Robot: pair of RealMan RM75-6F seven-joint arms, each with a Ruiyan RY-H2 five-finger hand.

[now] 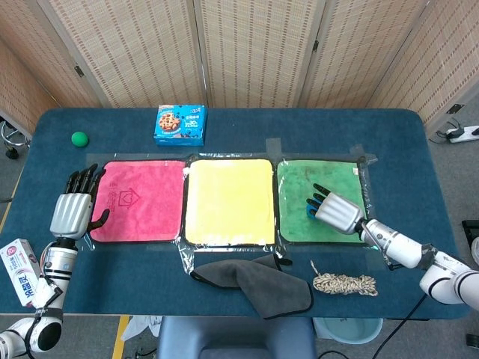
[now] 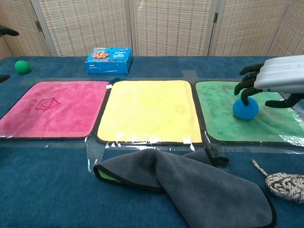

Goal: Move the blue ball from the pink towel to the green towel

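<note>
Blue ball (image 2: 245, 109) rests on the green towel (image 2: 223, 111). Right hand (image 2: 275, 81) is above it, fingers spread, fingertips touching its top, not gripping. Left hand (image 1: 75, 207) hovers fingers apart beside the pink towel (image 1: 139, 199), holding nothing.

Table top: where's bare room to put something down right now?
The yellow towel and pink towel lie bare. So does the back strip between the green ball and cookie box. Crowded: the green towel carries the blue ball under the right hand; the front edge holds the grey cloth and rope.
</note>
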